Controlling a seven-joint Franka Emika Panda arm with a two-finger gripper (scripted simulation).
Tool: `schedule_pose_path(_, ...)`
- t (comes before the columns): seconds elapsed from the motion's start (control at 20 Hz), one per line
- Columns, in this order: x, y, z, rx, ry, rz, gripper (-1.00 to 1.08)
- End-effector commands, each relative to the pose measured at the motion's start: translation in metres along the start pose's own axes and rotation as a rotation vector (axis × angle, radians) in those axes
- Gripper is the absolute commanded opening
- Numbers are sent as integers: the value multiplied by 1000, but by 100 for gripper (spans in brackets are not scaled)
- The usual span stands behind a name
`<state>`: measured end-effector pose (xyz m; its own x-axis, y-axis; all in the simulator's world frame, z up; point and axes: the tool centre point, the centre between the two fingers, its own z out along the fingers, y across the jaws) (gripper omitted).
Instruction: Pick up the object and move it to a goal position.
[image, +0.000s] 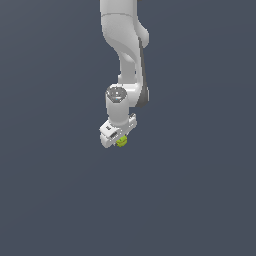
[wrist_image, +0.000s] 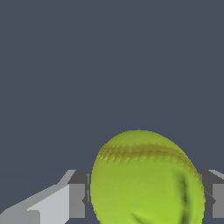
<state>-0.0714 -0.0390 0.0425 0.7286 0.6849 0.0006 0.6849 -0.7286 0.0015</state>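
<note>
We judge the ball (wrist_image: 146, 179) light, round and prone to roll, so our tool (image: 119, 140), closed on its widest middle, suits it.

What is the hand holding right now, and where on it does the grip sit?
The hand holds the yellow-green ball, with one finger on each opposite side of it. In the exterior view, only a bit of the ball peeks out beneath the hand.

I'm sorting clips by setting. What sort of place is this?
Most likely a bare simulated test scene, not a real room. A flat, featureless grey-blue floor fills both views, with no furniture or walls. Only a white arm and the yellow-green ball at its tool show.
</note>
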Motion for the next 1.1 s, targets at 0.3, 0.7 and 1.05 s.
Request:
schedule_pose_path(0.3, 0, -2, -12, 0, 0, 0, -100)
schedule_pose_path(0.7, 1, -9, -57, 0, -1, -1, -100)
schedule_pose_path(1.05, 2, -19, -124, 0, -1, -1, -100)
